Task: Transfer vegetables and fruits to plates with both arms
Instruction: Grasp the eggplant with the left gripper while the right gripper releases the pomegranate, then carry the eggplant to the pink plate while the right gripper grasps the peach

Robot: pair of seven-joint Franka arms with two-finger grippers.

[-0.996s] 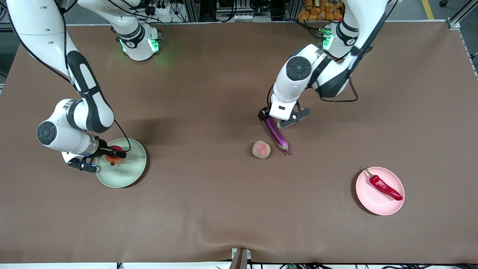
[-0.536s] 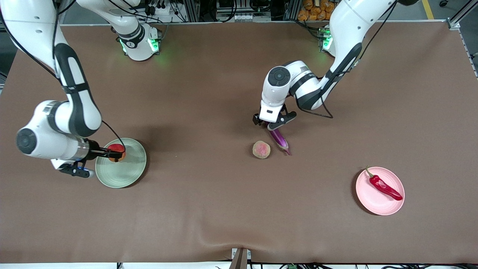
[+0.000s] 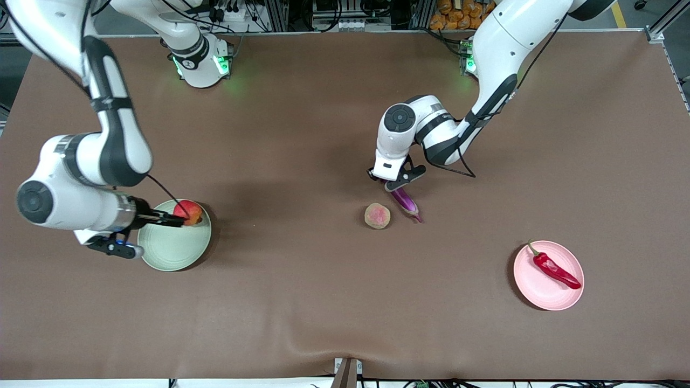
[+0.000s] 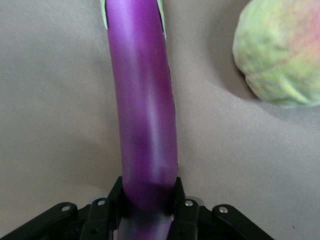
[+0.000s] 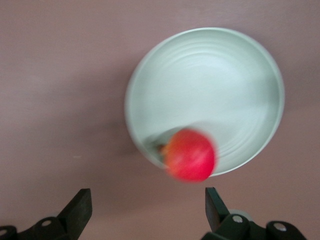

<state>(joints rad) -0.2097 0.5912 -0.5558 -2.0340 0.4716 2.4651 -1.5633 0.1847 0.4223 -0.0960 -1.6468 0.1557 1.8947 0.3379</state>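
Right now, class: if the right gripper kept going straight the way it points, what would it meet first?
Probably the pomegranate. The right gripper hangs open over the green plate's rim, and the fruit sits between its fingers' line on that plate. Depth is unclear, so it might reach the plate just beside the fruit.

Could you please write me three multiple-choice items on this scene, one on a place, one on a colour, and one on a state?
1. Where is the chili pepper?
A. on the pink plate
B. on the green plate
C. on the bare table

2. What colour is the eggplant?
A. green
B. purple
C. orange

3. What is the left tool doing?
A. hanging open in the air
B. gripping the peach
C. gripping the eggplant

Answers:
1 A, the pepper lies across the pink plate.
2 B, it is glossy purple in the left wrist view.
3 C, both fingers press its sides there.
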